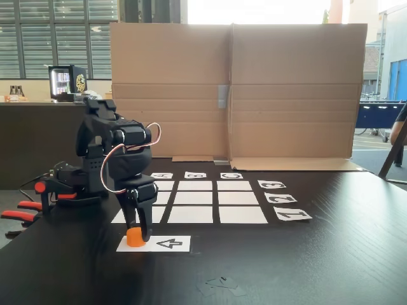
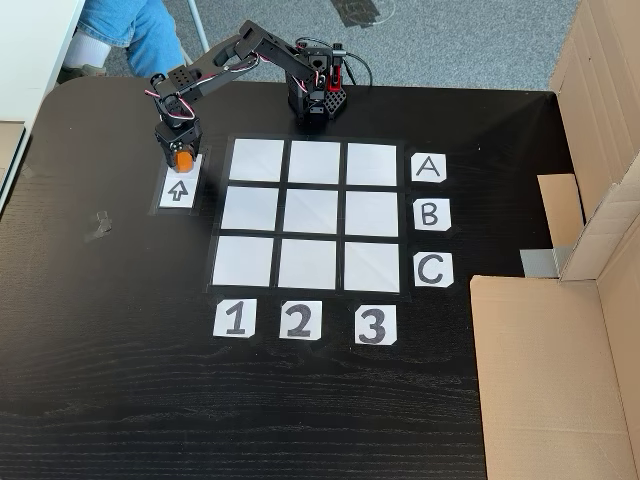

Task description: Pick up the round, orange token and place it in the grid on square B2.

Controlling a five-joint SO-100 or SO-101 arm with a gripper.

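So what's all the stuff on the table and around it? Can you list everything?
token: one, orange, on the arrow strip, between the tool's fingers
arrow strip: one, white with a black arrow, left of the grid in the fixed view from above
grid: nine white squares, middle of the table
square B2: one, white, centre of the grid, bare
letter cards: three, white, A B C, right of the grid
number cards: three, white, 1 2 3, below the grid
table: one, black
cardboard: brown, standing at the table's far edge in the side fixed view
clamps: orange handles, by the arm's base
person's leg: blue trousers, beyond the table
arm: one, black
tool: one, black, around the token
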